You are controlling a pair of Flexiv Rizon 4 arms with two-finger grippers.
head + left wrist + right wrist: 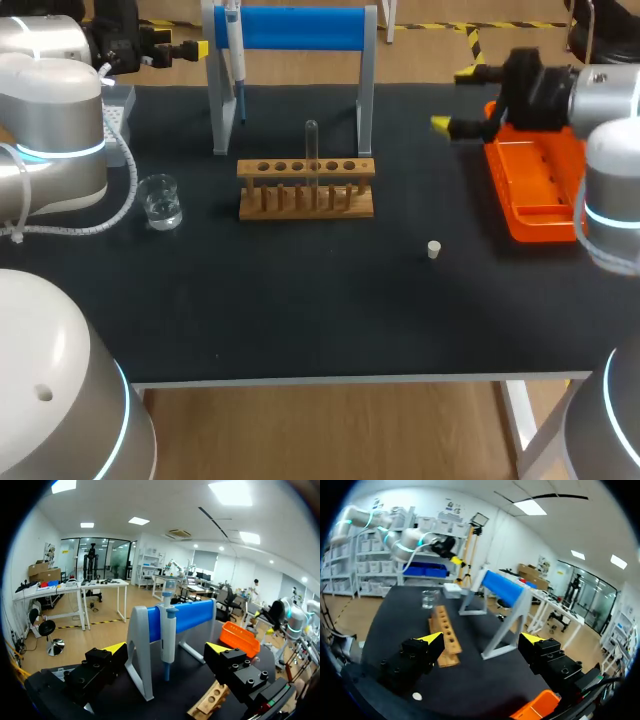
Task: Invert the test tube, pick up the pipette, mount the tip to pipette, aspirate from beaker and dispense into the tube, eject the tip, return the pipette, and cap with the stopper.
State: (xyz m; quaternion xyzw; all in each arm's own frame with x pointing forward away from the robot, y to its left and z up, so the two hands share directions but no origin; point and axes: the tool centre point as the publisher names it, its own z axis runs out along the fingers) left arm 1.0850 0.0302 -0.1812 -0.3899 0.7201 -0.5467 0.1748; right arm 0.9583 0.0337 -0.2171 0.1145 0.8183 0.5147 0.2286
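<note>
The beaker (160,201) near the left arm holds a little clear liquid. A test tube (312,150) stands upside down in the wooden rack (305,205) (its contents I cannot tell). The orange tray sits near the right gripper (481,639), whose fingers are spread with nothing between them. The left gripper (166,649) is likewise spread and bare. The pipette (168,640) hangs on the blue stand (195,615) ahead of it, apart. The stopper (434,249) lies on the table (300,320), right of the rack.
</note>
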